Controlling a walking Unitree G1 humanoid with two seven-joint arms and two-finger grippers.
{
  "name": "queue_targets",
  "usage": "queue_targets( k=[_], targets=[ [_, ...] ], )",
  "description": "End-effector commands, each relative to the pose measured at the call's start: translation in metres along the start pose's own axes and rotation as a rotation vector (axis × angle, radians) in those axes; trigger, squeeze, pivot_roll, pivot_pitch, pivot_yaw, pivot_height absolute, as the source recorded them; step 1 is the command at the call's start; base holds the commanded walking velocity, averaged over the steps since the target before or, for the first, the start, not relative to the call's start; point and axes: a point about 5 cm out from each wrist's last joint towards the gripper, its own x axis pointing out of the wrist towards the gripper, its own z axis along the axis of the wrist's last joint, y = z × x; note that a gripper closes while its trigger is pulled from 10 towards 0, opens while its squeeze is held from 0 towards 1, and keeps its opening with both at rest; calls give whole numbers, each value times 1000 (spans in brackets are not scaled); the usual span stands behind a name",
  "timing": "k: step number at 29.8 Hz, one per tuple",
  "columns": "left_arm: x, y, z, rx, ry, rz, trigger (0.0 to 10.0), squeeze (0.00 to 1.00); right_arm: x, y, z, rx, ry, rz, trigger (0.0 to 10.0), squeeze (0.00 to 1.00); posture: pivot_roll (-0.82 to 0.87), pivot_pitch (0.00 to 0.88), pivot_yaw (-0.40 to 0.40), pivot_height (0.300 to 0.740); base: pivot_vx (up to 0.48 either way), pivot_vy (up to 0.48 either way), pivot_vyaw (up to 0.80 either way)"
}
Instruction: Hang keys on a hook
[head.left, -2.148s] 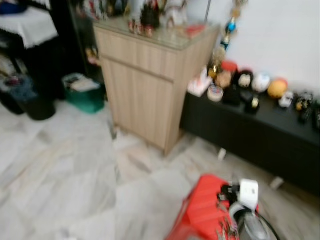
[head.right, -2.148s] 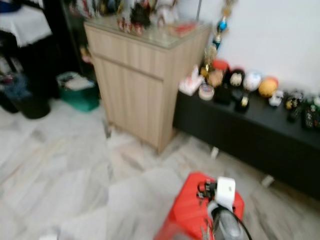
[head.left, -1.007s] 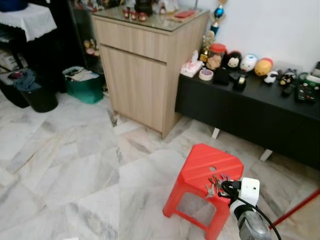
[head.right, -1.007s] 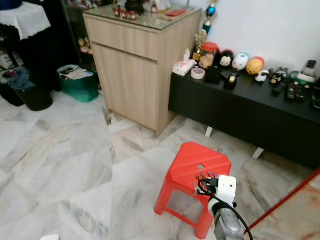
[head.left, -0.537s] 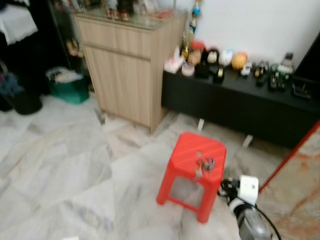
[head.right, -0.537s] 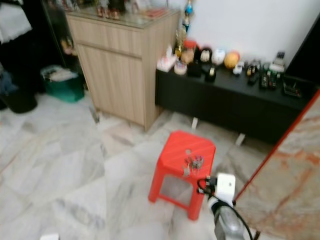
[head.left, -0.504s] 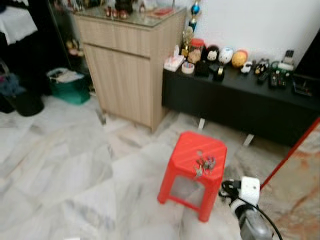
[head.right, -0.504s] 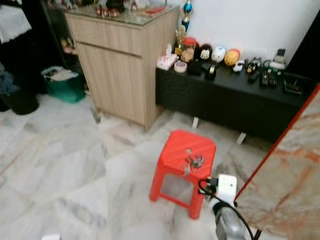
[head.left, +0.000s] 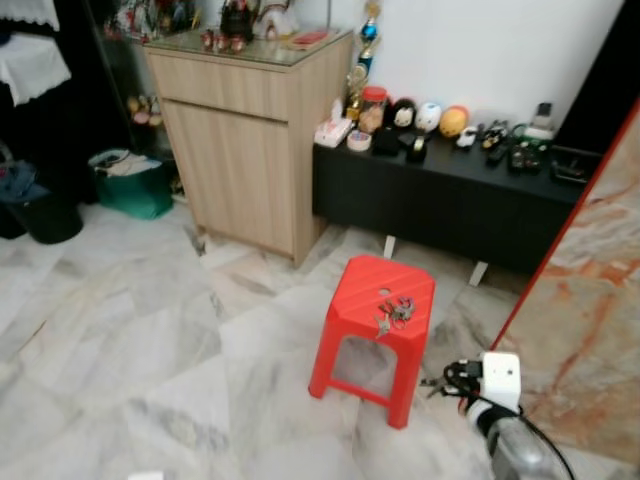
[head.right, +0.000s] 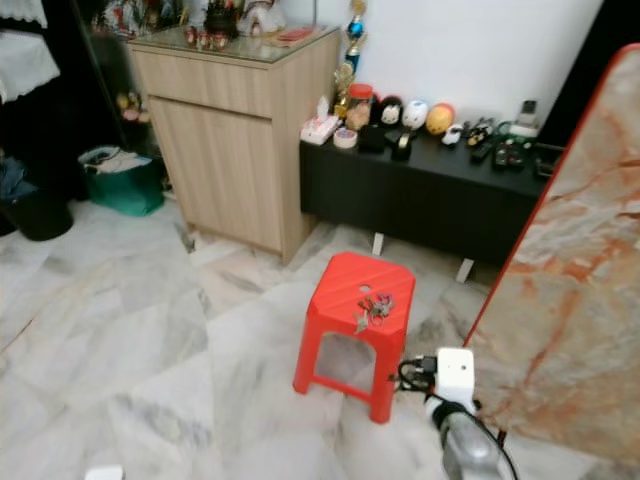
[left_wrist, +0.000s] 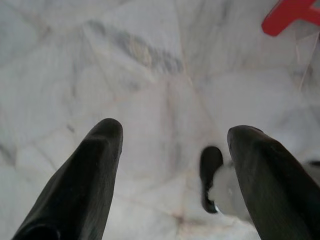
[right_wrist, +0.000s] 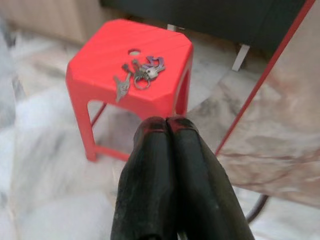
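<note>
Right gripper (right_wrist: 167, 122) sits low at near right, its two black fingers pressed tight together w/ nothing between them, short of the stool (head.left: 375, 300) and not touching it. Keys (head.left: 396, 312) lie loose on the stool's top, near its right front edge, just beside a small round hole in the seat; a metal ring, several silver blades and a purple tag can be made out in the right wrist view. Stool is red moulded plastic, square top w/ clipped corners, four splayed legs, standing alone on the floor (head.left: 130, 350). Left gripper (left_wrist: 172, 137) hangs over bare floor, fingers spread wide apart, holding nothing. Floor is pale grey-veined marble tile, glossy, laid on a diagonal. Far left: light wood cabinet (head.left: 245, 150) w/ glass top and small ornaments on it. Right of that, touching its side, a low black bench (head.left: 450, 205) along the white wall, its top crowded w/ round toys, a tape roll, remotes. At right a reddish marbled panel (head.right: 580, 270) w/ a red edge leans close to the stool. Green tub (head.left: 128, 185) and dark bin at far left. Wide open floor lies left of the stool.
</note>
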Motion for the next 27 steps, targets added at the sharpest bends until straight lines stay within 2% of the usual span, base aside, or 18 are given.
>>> queue_targets(
  k=[1, 2, 3, 4, 5, 7, 10, 11, 12, 13, 15, 16, 18, 19, 20, 22, 24, 27],
  targets=[
    [5, -5, 15, -2, -59, -16, 10000, 0, 6, 0, 15, -45, -34, 30, 10000, 0, 74, 0, -77, 740, 0, 0, 0],
    [7, -3, 22, 0, -85, -15, 10000, 0, 7, 0, 17, -54, -36, 38, 10000, 0, 75, 0, -78, 740, 0, 0, 0],
    [11, 0, 49, 16, -201, -24, 10000, 0, 9, -1, 22, -62, -47, 49, 10000, 0, 75, 0, -78, 740, 0, 0, 0],
    [12, 0, 60, 27, -248, -31, 10000, 0, 9, -1, 24, -64, -50, 52, 10000, 0, 77, 0, -80, 740, 0, 0, 0],
    [14, -1, 80, 56, -333, -53, 10000, 0, 11, -1, 28, -73, -55, 63, 10000, 0, 77, 0, -80, 740, 0, 0, 0],
    [13, -2, 90, 73, -380, -68, 10000, 0, 12, -1, 30, -79, -58, 71, 10000, 0, 77, 0, -80, 740, 0, 0, 0],
    [12, -13, 119, 109, -499, -116, 10000, 0, 14, 2, 37, -102, -63, 132, 10000, 0, 76, 0, -78, 740, 0, 0, 0],
    [10, -24, 133, 139, -553, -170, 10000, 0, 15, 6, 39, -142, -50, 201, 10000, 0, 76, 0, -78, 740, 0, 0, 0],
    [9, -28, 138, 152, -568, -191, 10000, 0, 14, 8, 39, -159, -46, 224, 10000, 0, 77, 0, -82, 740, 0, 0, 0],
    [8, -39, 145, 176, -588, -262, 10000, 0, 13, 11, 41, -200, -48, 290, 10000, 0, 80, 0, -85, 740, 0, 0, 0],
    [3, -53, 158, 276, -621, -380, 10000, 0, 10, 13, 44, -281, -44, 388, 10000, 0, 81, 0, -87, 740, 0, 0, 0],
    [-1, -62, 165, 351, -637, -458, 10000, 0, 8, 14, 47, -323, -40, 453, 10000, 0, 81, 0, -86, 740, 0, 0, 0],
    [-5, -69, 170, 396, -653, -510, 10000, 0, 7, 15, 50, -346, -40, 493, 10000, 0, 83, 0, -86, 740, 0, 0, 0],
    [-11, -79, 178, 472, -673, -578, 10000, 0, 6, 16, 56, -385, -42, 551, 10000, 0, 79, 0, -85, 740, 0, 0, 0],
    [-14, -84, 181, 508, -676, -608, 10000, 0, 6, 17, 59, -404, -45, 576, 10000, 0, 79, 0, -85, 740, 0, 0, 0],
    [-18, -91, 184, 541, -679, -651, 10000, 0, 5, 21, 66, -427, -57, 620, 10000, 0, 73, 0, -84, 740, 0, 0, 0],
    [-28, -104, 190, 588, -694, -734, 10000, 0, 3, 29, 75, -459, -75, 697, 10000, 0, 73, 0, -87, 740, 0, 0, 0],
    [-36, -111, 194, 615, -708, -784, 10000, 0, 0, 36, 80, -486, -81, 764, 10000, 0, 78, 0, -90, 740, 0, 0, 0]
  ],
)
